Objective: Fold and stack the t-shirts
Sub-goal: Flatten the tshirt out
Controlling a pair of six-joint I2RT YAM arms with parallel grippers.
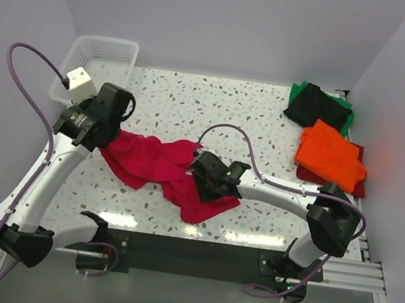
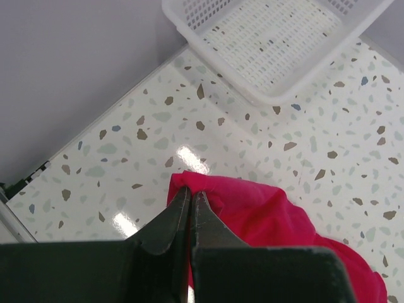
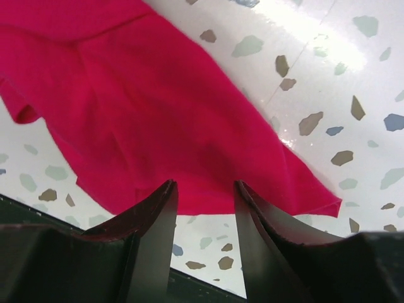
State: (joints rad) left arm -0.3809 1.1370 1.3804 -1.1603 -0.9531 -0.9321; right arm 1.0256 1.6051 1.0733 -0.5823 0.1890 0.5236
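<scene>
Hands: right hand (image 3: 205,189) part open, gripping nothing, over near hem of crumpled crimson-pink cloth t-shirt (image 1: 158,162) on speckled white desk (image 1: 193,105). Left hand (image 2: 191,194) pinched closed on its far-left corner. Beyond left hand: white plastic mesh basket (image 1: 129,52). Far right of right hand: folded orange cloth t-shirt (image 1: 329,155) on dark red t-shirt (image 1: 359,189); behind, black t-shirt (image 1: 311,106) on green t-shirt (image 1: 349,120).

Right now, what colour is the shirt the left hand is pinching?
The shirt is crimson-pink; the left wrist view shows it best.
</scene>
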